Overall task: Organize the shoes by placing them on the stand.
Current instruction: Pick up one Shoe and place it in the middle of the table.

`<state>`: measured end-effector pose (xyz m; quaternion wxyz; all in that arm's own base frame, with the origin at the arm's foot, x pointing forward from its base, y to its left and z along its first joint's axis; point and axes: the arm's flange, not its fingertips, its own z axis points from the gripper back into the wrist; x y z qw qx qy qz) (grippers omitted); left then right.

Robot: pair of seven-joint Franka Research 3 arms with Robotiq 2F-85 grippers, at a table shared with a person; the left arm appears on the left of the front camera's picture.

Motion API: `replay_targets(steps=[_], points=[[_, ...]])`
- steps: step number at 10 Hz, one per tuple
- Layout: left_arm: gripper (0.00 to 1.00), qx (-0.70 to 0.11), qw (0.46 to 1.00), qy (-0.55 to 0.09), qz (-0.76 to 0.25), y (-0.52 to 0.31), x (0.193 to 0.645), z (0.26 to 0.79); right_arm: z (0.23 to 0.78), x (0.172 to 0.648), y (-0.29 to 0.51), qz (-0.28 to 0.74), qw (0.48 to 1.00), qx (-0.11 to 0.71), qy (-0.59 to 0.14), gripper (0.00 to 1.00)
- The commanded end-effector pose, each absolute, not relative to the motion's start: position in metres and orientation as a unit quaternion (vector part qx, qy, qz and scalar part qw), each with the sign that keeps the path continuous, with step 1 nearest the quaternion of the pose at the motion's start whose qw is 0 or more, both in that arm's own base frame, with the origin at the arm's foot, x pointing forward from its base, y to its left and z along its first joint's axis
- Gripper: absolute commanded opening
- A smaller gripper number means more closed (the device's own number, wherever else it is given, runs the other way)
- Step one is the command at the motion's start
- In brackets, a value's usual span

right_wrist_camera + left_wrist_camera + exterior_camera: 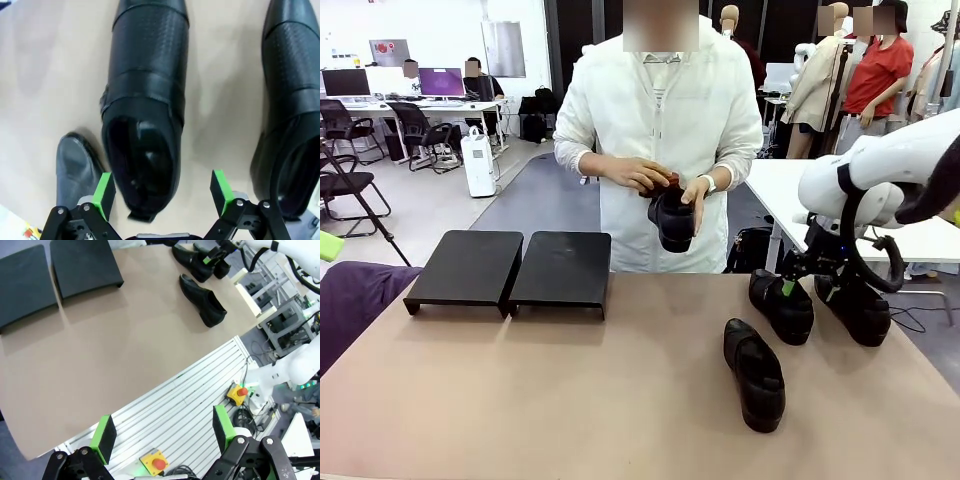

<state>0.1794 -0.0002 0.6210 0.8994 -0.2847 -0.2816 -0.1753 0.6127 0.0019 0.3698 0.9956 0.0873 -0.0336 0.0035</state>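
— Which arm is nearer the shoes?

— Your right one. Your right fingers [105,192] are spread wide, one on each side of the heel end of a loafer [147,100], low in the middle of the right wrist view. They pinch nothing, and I cannot tell whether the pads touch the leather. The loafer's long axis runs straight up the frame away from the fingers, toe at the top. A second loafer [290,100] lies parallel along the right edge, and a third loafer [75,165] pokes in at lower left.

— And the left?

— Your left fingers [222,427] are spread too and hold nothing. They hang over the railing [185,400] beyond the tabletop [100,365] edge, well apart from every shoe.

— Where does it go?

— The stand [465,262] sits centre-left in the front view, with no shoe on it. That is across the tabletop from your loafer. A fourth loafer [673,218] is in the person's hands [640,175].
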Motion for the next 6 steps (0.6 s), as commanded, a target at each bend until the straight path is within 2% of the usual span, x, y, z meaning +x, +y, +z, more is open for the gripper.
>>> replay_targets(steps=[1,4,5,6], points=[[1.00,-0.293,0.895,-0.282,-0.185,0.001,0.180,0.622,0.363,0.629,-0.001,-0.025,0.997,0.064,-0.043,1.00],[1.00,-0.293,0.895,-0.282,-0.185,0.001,0.180,0.622,0.350,0.637,0.000,-0.028,0.996,0.071,-0.047,1.00],[1.00,-0.293,0.895,-0.282,-0.185,0.001,0.180,0.622,0.346,0.637,0.000,-0.022,0.996,0.070,-0.044,0.40],[1.00,-0.293,0.895,-0.282,-0.185,0.001,0.180,0.622,0.347,0.637,-0.001,-0.025,0.997,0.062,-0.049,0.00]])
